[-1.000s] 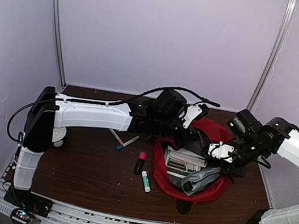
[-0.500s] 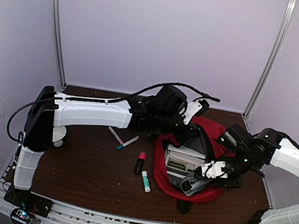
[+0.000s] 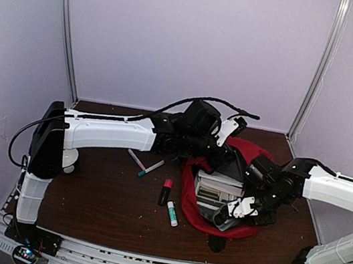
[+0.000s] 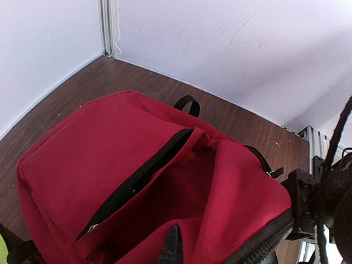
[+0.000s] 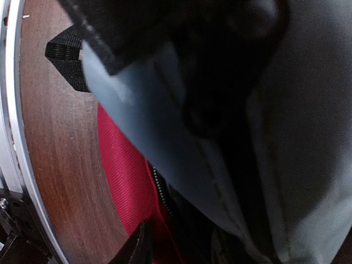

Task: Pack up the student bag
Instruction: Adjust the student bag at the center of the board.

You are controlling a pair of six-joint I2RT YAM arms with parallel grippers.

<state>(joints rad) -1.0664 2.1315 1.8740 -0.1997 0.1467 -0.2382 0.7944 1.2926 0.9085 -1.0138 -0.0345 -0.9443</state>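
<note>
**Student bag** [image 3: 187, 200]: 1 red woven-fabric backpack with black zippers, lying open at centre right of the top view on the brown wooden table [image 3: 104, 201]. The left gripper [image 3: 228, 157], pressed together, pinches the bag's raised upper rim. The right gripper [image 3: 237, 208] sits on 1 smooth grey pouch [image 5: 165, 143] inside the bag; it is partly spread. Left of the bag lie 2 thin pens [image 3: 150, 167], 1 pink-capped black marker [image 3: 165, 192] and 1 white cylindrical glue stick [image 3: 171, 213].

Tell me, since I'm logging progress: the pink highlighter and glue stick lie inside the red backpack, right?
No. The pink highlighter and glue stick lie on the table beside the red backpack, not inside it, as the top view shows.
</note>
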